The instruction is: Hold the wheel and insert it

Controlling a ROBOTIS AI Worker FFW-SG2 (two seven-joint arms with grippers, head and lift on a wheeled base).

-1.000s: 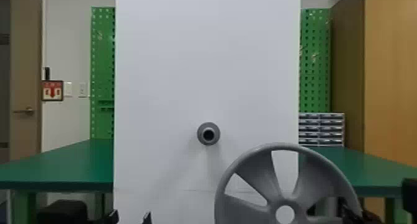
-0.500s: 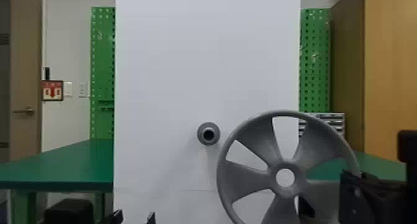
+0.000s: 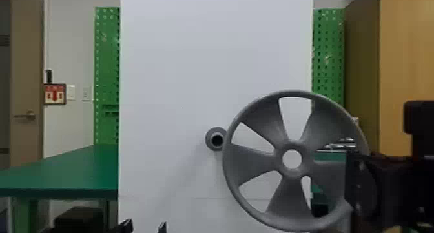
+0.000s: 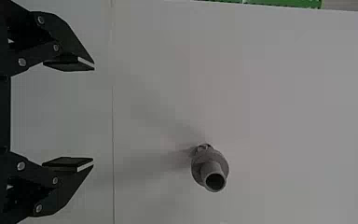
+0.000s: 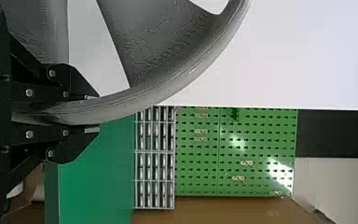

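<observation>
My right gripper [image 3: 353, 187] holds the grey five-spoked wheel [image 3: 258, 161] by its right rim, its face toward the head camera. In the right wrist view the fingers of my right gripper [image 5: 92, 114] are closed on both sides of the wheel's rim [image 5: 168, 84]. A grey hollow peg [image 3: 211, 142] sticks out from the white panel; the wheel's left rim overlaps its edge in the head view. My left gripper [image 3: 145, 227] is low, left of the peg. In the left wrist view, my left gripper [image 4: 93, 115] stands open and empty, apart from the peg [image 4: 209, 170].
The white panel [image 3: 177, 71] rises in the middle. Behind it are a green table [image 3: 80, 167], green pegboards [image 3: 106, 55] and a wooden cabinet [image 3: 407, 71]. A small drawer unit [image 5: 154, 163] stands on the table at the right.
The right gripper has lifted the wheel and brought it leftward, so its rim now overlaps the peg in the head view. The left gripper has shifted slightly to the right.
</observation>
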